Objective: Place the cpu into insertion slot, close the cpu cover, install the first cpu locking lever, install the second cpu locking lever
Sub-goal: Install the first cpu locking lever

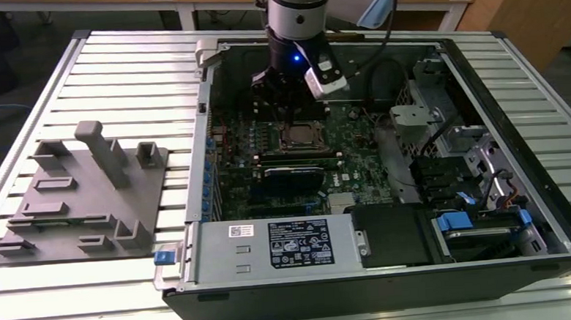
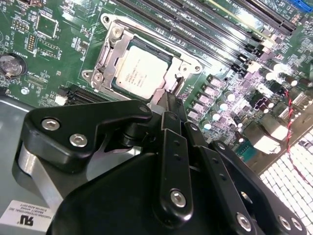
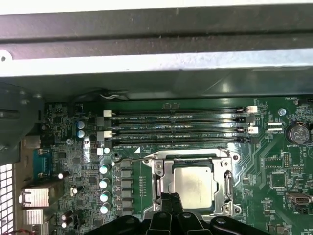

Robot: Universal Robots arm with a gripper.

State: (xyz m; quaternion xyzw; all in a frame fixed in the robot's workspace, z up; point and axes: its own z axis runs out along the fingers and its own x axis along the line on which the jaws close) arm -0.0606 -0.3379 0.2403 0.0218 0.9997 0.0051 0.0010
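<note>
one pincer, tips pressed together, sits just beside the seated cpu.

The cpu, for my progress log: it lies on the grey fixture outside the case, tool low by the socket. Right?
No. The cpu sits in the insertion slot, as the first wrist view shows, not on the grey fixture. The tool is indeed low by that slot.

Dull, seemingly metal cpu

The pincer covers one edge of the insertion slot (and a cpu corner) in both wrist views.
</note>
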